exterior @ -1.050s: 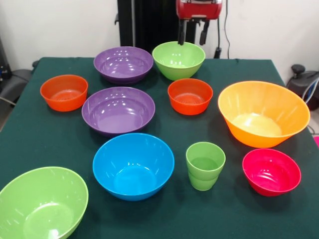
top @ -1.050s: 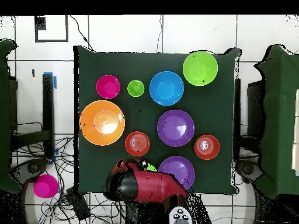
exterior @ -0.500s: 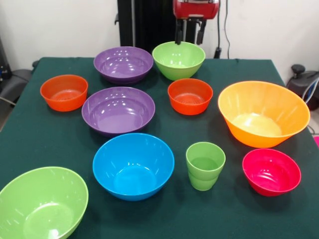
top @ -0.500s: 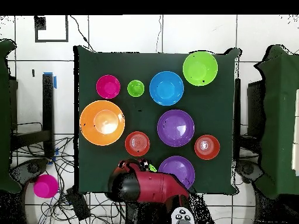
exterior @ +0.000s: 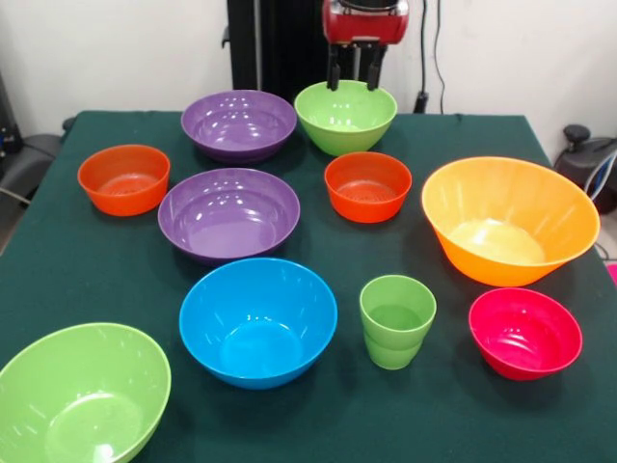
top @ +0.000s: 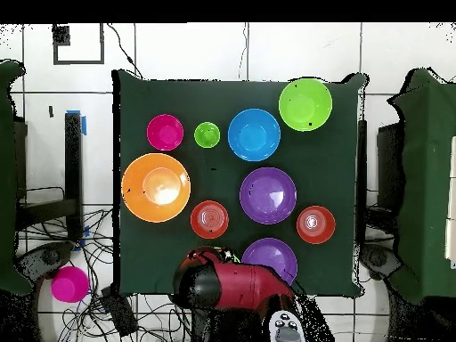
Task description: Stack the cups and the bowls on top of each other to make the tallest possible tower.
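Observation:
My gripper [exterior: 352, 73] hangs open over the back rim of the far lime-green bowl [exterior: 345, 116], holding nothing. On the green cloth stand two purple bowls [exterior: 238, 123] [exterior: 228, 212], two orange-red bowls [exterior: 123, 178] [exterior: 367, 185], the large orange bowl [exterior: 509, 220], the blue bowl [exterior: 257, 320], the pink-red bowl [exterior: 525, 332] and a second lime-green bowl [exterior: 82, 394]. The light-green cup [exterior: 396, 320] stands upright between the blue and pink-red bowls. Each stands alone; no tower shows. In the overhead view the red arm [top: 227, 280] hides the gripper and the bowl below it.
The table [top: 134, 98] has a dark green cloth on it. Off the table, a magenta bowl [top: 69, 284] lies on the floor among cables. Black chairs or stands flank the table on both sides [top: 426, 178].
The gripper has shifted left along the far green bowl's back rim and sunk slightly. No bowl or cup has moved.

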### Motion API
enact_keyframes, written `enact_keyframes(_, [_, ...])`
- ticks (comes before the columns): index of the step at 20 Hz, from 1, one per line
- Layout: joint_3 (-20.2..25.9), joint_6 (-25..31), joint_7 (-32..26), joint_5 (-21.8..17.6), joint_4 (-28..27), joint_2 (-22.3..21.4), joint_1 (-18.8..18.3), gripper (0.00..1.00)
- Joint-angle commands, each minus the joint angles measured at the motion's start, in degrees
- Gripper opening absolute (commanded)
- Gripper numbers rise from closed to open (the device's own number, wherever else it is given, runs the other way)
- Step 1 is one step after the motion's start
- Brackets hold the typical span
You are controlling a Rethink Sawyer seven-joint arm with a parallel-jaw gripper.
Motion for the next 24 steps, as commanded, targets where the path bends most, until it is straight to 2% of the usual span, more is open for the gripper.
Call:
enact_keyframes(1, [2.1,-2.4,5.3,-3.2,-3.8,2.3,-0.4,1.00])
enact_keyframes(5, [3.0,-2.5,4.7,-3.8,-4.3,3.1,-1.4,1.00])
enact_keyframes(24, [4.4,-2.2,5.0,-3.7,-3.4,2.5,-2.3,1.00])
